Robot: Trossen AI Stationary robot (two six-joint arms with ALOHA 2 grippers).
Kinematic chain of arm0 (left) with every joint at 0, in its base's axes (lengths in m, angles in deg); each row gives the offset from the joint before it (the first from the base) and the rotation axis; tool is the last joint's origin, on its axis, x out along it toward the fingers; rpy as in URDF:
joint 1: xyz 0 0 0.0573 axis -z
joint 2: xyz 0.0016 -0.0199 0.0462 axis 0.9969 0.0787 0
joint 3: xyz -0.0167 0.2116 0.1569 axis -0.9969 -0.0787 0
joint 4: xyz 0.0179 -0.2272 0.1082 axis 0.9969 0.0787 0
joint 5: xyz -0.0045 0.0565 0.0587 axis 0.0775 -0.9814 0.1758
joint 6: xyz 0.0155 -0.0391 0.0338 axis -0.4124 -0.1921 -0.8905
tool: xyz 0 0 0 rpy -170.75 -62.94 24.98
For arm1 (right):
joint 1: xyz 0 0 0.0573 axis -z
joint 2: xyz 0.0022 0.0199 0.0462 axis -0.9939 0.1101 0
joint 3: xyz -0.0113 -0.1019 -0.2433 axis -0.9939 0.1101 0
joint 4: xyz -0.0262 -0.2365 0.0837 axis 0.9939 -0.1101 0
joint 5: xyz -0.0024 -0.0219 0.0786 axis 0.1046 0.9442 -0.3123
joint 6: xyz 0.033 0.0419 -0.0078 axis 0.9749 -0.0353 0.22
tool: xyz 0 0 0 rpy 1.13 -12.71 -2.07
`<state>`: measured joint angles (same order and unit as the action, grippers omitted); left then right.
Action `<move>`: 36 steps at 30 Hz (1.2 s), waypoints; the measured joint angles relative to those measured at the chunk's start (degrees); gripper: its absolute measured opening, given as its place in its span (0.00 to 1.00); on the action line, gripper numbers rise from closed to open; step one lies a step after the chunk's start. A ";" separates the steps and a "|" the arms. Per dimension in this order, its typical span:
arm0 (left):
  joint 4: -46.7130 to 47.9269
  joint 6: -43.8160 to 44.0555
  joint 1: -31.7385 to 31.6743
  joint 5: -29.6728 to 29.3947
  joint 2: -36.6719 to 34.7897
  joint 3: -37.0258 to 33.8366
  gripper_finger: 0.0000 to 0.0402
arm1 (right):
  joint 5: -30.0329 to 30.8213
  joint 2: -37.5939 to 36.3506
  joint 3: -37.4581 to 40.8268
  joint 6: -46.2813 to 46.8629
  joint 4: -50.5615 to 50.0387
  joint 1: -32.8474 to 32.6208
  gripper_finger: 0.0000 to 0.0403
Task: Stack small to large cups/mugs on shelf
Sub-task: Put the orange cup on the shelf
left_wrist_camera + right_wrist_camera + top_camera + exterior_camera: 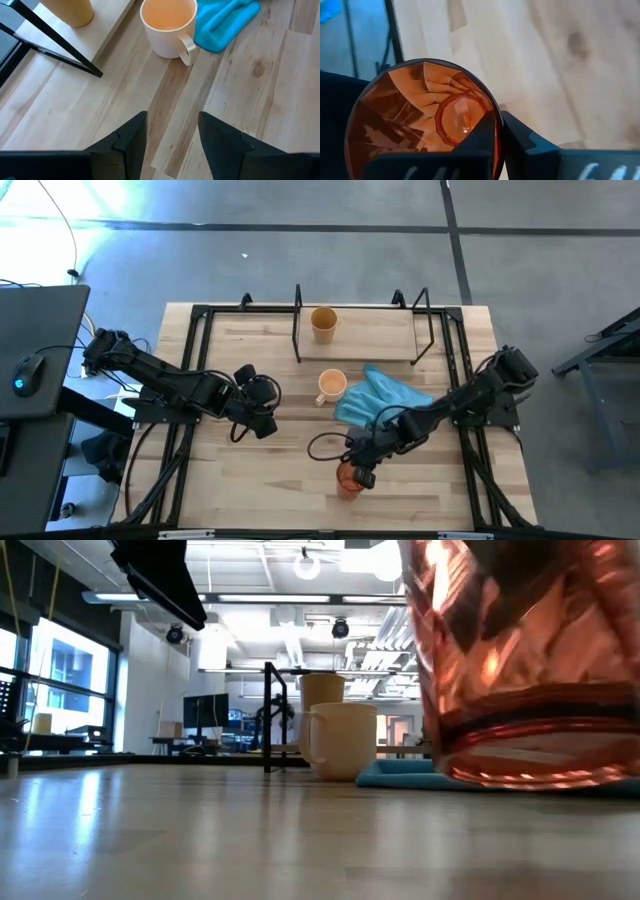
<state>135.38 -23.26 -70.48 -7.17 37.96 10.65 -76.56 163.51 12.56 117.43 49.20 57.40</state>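
The red patterned cup (347,480) is near the table's near edge, and my right gripper (358,464) is shut on it. It fills the right of the low view (520,660). The mustard-yellow cup (323,321) stands upright on the wooden board of the shelf (375,330) near the far edge. The light orange mug (331,385) stands on the table in front of the shelf, with its handle toward the left. My left gripper (258,416) is open over bare table, left of the mug, and touches nothing. The mug (168,25) lies ahead of its fingers. My right gripper holds the red cup by its rim wall (495,117), with one finger (479,137) inside the cup and the other (530,142) outside. The fingers slant down from the table's right and far side. The cup's base (530,778) seems just clear of the table and slightly tilted.
A blue cloth (385,400) lies crumpled right of the mug, between the shelf and my right gripper. A black cable loop (322,446) hangs from my right gripper left of the red cup. Black frame rails (190,380) run along both sides of the table.
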 joint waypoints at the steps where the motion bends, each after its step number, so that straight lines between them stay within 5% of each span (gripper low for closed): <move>1: 0.01 0.01 0.00 0.00 0.00 0.00 0.41 | 0.28 0.00 -0.96 -1.03 -1.80 0.43 0.01; 22: 1.55 1.47 0.02 -0.73 -0.31 0.00 0.41 | 9.73 -0.21 -24.48 -16.70 -40.54 13.27 0.00; 36: 1.63 6.26 0.02 -4.49 -9.74 -4.21 0.41 | 13.64 -7.91 -25.41 -28.05 -42.21 27.62 0.00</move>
<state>137.01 -17.00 -70.46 -11.66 28.22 6.44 -62.91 155.60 -12.85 89.38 6.99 85.02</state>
